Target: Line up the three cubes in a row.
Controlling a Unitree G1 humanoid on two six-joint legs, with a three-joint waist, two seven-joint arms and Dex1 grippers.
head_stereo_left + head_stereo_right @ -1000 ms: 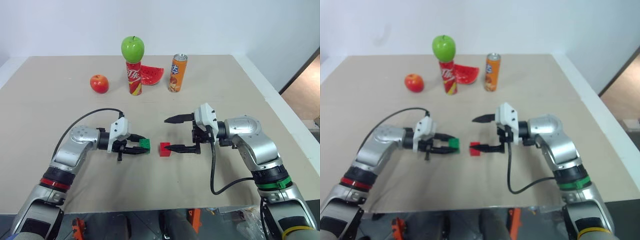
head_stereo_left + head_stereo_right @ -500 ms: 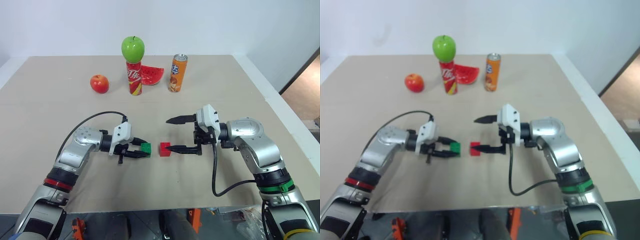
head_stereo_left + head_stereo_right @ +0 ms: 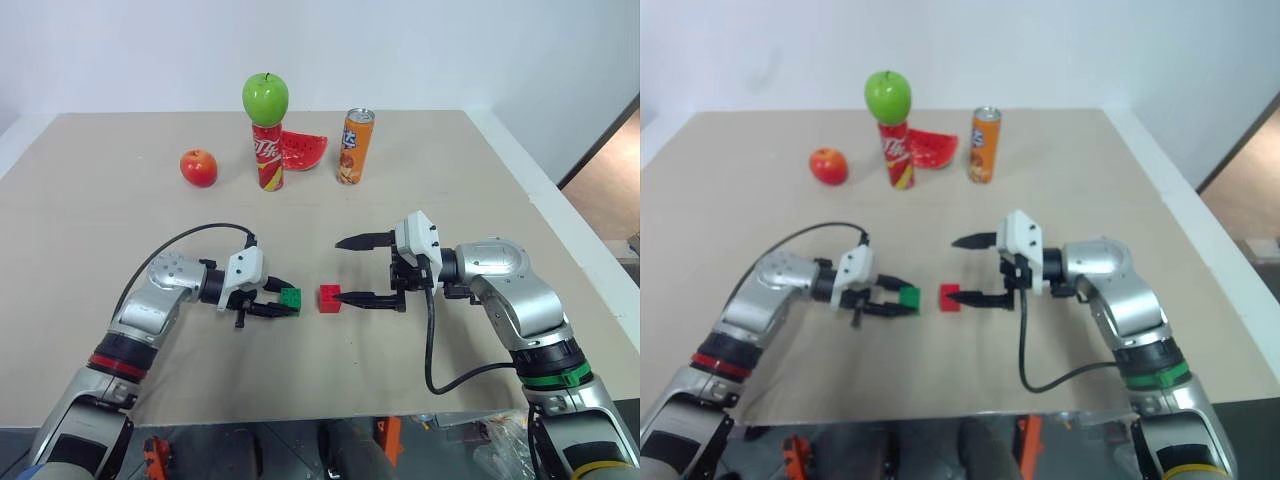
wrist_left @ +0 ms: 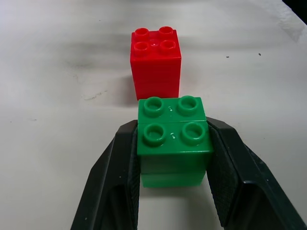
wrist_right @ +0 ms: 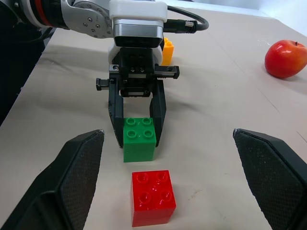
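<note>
Orange cube (image 5: 167, 50) sits behind left tool (image 5: 136, 117).

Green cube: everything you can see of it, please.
The green cube is a small glossy plastic brick with four round studs on top, upright on the beige table. The left gripper is shut on it, one black finger on each side. The red cube stands just beyond it with a narrow gap between them, not touching.

The green cube (image 3: 291, 298), clamped in the left gripper (image 3: 283, 302), has slid lower in frame, still left of the red cube (image 3: 329, 298).
</note>
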